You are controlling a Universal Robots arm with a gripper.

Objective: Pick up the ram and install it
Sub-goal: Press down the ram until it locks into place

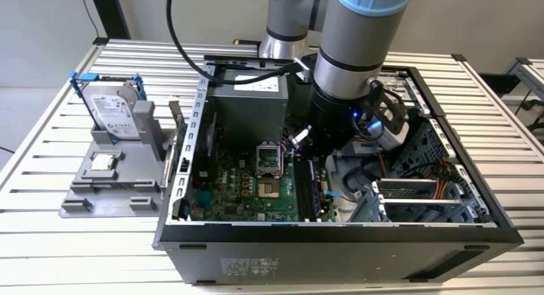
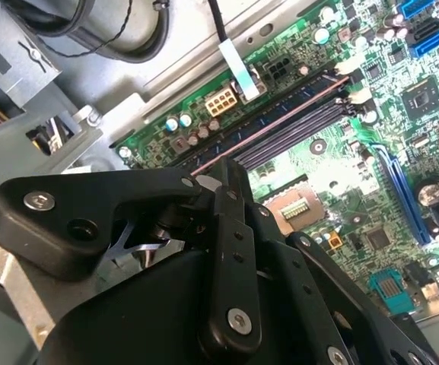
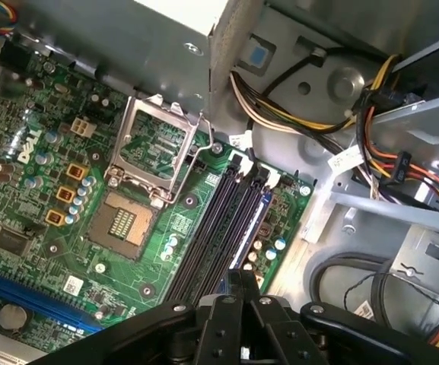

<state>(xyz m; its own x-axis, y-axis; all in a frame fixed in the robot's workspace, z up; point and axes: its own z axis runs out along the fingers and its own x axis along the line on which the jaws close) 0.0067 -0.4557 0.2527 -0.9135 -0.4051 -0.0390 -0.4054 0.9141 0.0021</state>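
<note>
- Tool (image 3: 238, 285) inside open PC case (image 1: 340, 234), over memory slots (image 3: 219, 220).
- Fingers pressed together on ram (image 2: 280, 129), seated in slot.
- Hard drive (image 1: 114, 110) on stand, table (image 1: 51, 244).

- Setting: robotics lab or test workbench
- Evidence: slatted aluminium table (image 1: 76, 244) carrying an opened computer case (image 1: 340, 244)
- Grey fixture (image 1: 114, 174) holding a hard drive (image 1: 114, 110) upright
- Industrial robot arm (image 1: 357, 46) reaching into the case
</note>
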